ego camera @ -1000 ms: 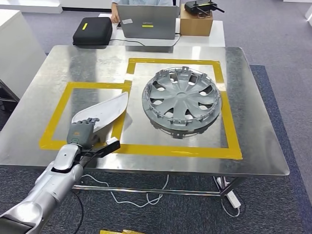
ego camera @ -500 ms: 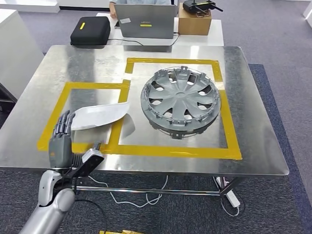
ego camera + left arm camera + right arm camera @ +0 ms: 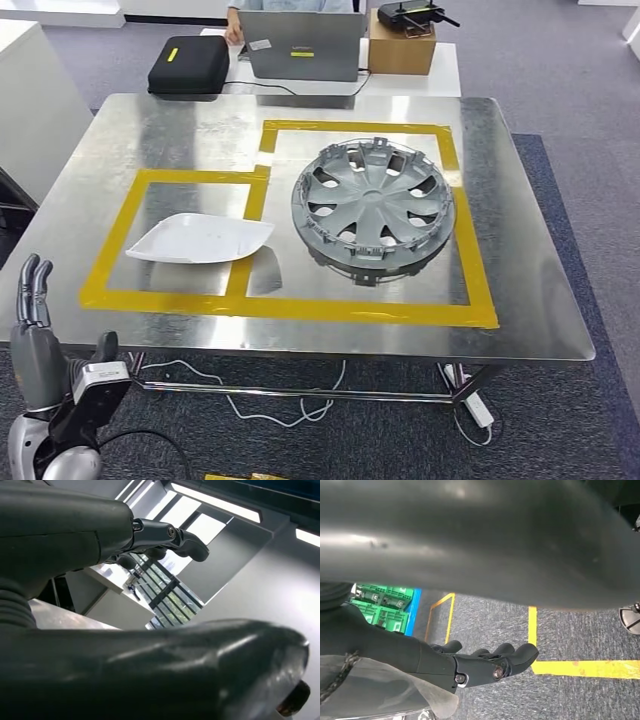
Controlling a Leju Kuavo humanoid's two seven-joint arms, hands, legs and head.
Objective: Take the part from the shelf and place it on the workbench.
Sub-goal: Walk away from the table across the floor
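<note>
The workbench (image 3: 521,290), a broad sheet of brushed metal, spans most of the head view and carries two rectangles of yellow tape (image 3: 362,308), which appear to mark where each part belongs. In the larger rectangle, right of centre, a grey wheel cover (image 3: 373,207) lies flat with its ribbed side up, its right edge right up against the tape.

In the smaller rectangle at centre left the white part (image 3: 198,239), a thin curved shell with a pointed end, rests on the metal with nothing touching it. Its tip reaches across the shared strip of tape towards the wheel cover but stops short of it. Judging by this, the placing appears done, since the part lies on its marked spot.

At the lower left corner of the head view the left hand (image 3: 34,345) stands below the table's near edge, well apart from the part, fingers upright and apart, holding nothing. The left wrist view agrees: its fingers (image 3: 181,535) stretch out with ceiling lights, a window and walls behind them. The right hand (image 3: 478,665) hangs over grey carpet and yellow floor tape, its fingers loosely extended; a pale sheet-like thing crosses the frame's lower left near the hand, and whether the hand holds it cannot be told.

Behind the bench, at the top of the frame, a white table holds a laptop (image 3: 303,45), a black case (image 3: 189,62) and a cardboard box (image 3: 404,48), with a person seated there. White cables (image 3: 256,405) trail on grey carpet under the bench.
</note>
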